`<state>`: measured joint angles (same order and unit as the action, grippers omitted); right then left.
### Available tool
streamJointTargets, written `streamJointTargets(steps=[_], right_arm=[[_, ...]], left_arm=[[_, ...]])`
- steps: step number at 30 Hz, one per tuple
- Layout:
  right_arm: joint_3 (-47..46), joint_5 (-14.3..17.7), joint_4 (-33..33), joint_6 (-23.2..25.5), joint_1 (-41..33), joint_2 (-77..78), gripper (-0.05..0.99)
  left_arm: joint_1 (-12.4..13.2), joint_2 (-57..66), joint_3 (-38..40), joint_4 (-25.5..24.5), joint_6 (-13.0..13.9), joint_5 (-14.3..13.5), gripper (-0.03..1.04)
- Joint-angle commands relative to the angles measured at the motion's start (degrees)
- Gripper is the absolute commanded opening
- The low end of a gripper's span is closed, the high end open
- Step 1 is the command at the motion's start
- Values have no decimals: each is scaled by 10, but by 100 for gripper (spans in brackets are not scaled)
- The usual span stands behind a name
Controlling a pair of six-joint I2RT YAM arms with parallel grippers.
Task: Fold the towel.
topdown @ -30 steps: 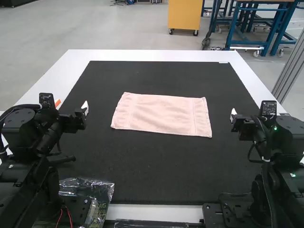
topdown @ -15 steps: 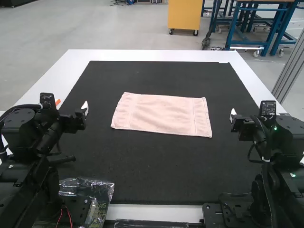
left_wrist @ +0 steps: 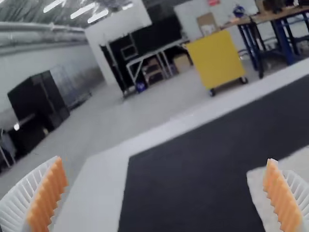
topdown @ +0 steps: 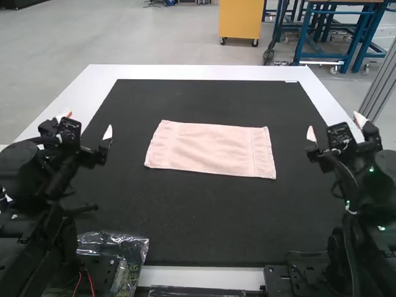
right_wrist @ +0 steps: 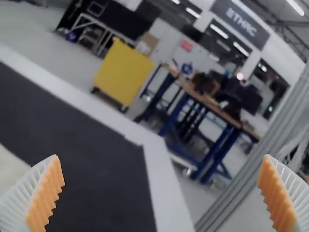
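- The white table (topdown: 198,72) is stretching between your left gripper (topdown: 87,124) and your right gripper (topdown: 335,125), and on past both of them.
- The black mat (topdown: 198,216) is covering the middle of the table, lying between your two grippers and running farther forward than either.
- Your left arm (topdown: 37,185) is standing behind its gripper, and your right arm (topdown: 365,204) is standing behind its own.
- The pink towel (topdown: 210,148) is lying flat on the mat as an oblong, to the right of your left gripper and to the left of your right gripper, touching neither. You are seeing a seam line near each short end; you cannot tell how many layers it has.
- A crinkled clear plastic bag (topdown: 114,244) is sitting back from your left gripper, beside the foot of that arm.
- Your left gripper (left_wrist: 164,161) is holding its fingers wide apart, with nothing between them.
- Your right gripper (right_wrist: 160,157) is also keeping its fingers spread wide and is gripping nothing.
- Orange ribbed pads (left_wrist: 48,198) are lining the white fingers of each gripper, facing each other across the gap.
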<state>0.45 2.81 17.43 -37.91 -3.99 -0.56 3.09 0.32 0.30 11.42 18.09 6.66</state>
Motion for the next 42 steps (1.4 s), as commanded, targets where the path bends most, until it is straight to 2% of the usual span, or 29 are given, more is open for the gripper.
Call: streamJointTargets(steps=[1, 3, 5, 7, 9, 10, 12, 13, 16, 17, 18, 22, 25, 29, 31, 34, 39, 42], right_arm=[[32, -6, 6, 35, 3, -18, 92], [71, -4, 5, 71, 5, -59, 92], [126, -6, 0, 137, 5, -130, 92], [190, -13, -6, 215, 6, -221, 92], [257, -30, -25, 291, 6, -321, 92], [286, -43, -36, 323, 7, -365, 92], [337, -64, -66, 347, 10, -446, 92], [354, -80, -86, 359, 12, -480, 92], [375, -134, -114, 408, 13, -556, 92], [372, -170, -115, 429, 13, -576, 92], [364, -190, -114, 451, 13, -594, 92], [333, -180, -104, 456, 12, -625, 90], [315, -121, -77, 413, 12, -617, 90], [302, -88, -75, 386, 7, -593, 91], [298, -94, -76, 369, 6, -579, 90], [295, -123, -80, 362, -1, -580, 90], [290, -138, -64, 362, -9, -637, 90], [290, -141, -30, 362, -8, -686, 90]], left_arm=[[-1, -3, 11, 24, -1, 8, 96], [-3, 5, 45, 8, -19, 11, 96], [-4, 36, 81, 4, -47, 11, 96], [-4, 100, 125, 11, -96, 7, 96], [-4, 190, 175, 18, -170, 8, 96], [-4, 241, 203, 17, -196, 14, 96], [1, 347, 258, 1, -237, 42, 96], [4, 394, 284, -4, -249, 49, 96], [12, 527, 355, -28, -251, 61, 96], [13, 565, 375, -39, -250, 64, 96], [12, 600, 390, -49, -250, 75, 96], [10, 718, 429, -78, -227, 80, 96], [10, 754, 437, -79, -198, 86, 96], [10, 779, 428, -64, -195, 101, 96], [10, 794, 423, -62, -194, 107, 96], [10, 819, 416, -38, -190, 113, 96], [7, 886, 414, 16, -166, 116, 96], [-6, 935, 421, 51, -161, 115, 96]])
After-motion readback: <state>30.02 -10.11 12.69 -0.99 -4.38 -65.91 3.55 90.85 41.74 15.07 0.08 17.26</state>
